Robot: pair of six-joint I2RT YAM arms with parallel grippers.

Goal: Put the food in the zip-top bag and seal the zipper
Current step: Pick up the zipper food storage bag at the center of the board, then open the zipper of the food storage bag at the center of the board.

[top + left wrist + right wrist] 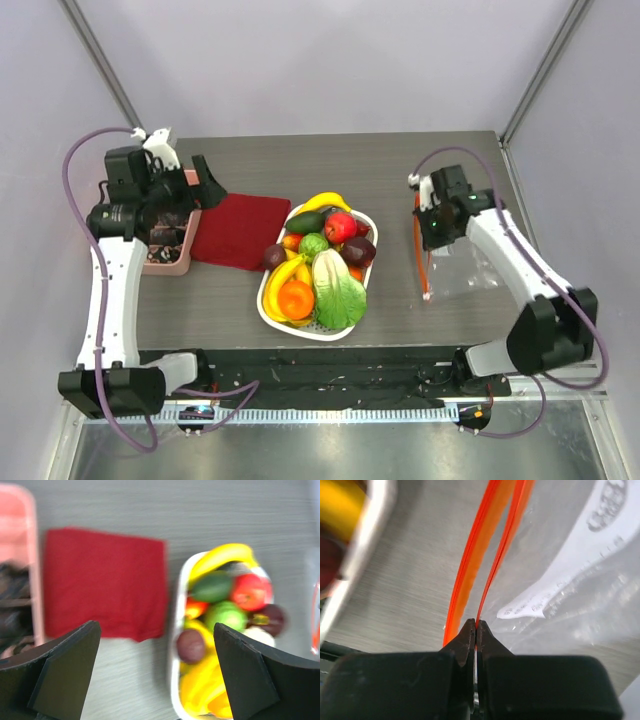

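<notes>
The food lies piled in a white basket (268, 310) mid-table: an orange (296, 298), a cabbage (338, 288), a red apple (340, 227), bananas (325, 202) and dark purple pieces. The clear zip-top bag (465, 270) is held up to the right, its red-orange zipper (424, 262) facing the basket. My right gripper (476, 625) is shut on one thin lip of the zipper (502, 550); the other lip (470, 565) runs free beside it. My left gripper (156, 627) hangs open and empty above the red cloth, near the pink tray.
A dark red cloth (240, 230) lies left of the basket. A pink tray (178, 262) with dark items sits at the far left under the left arm. A white label (555, 587) shows on the bag. Grey walls close in the table's sides.
</notes>
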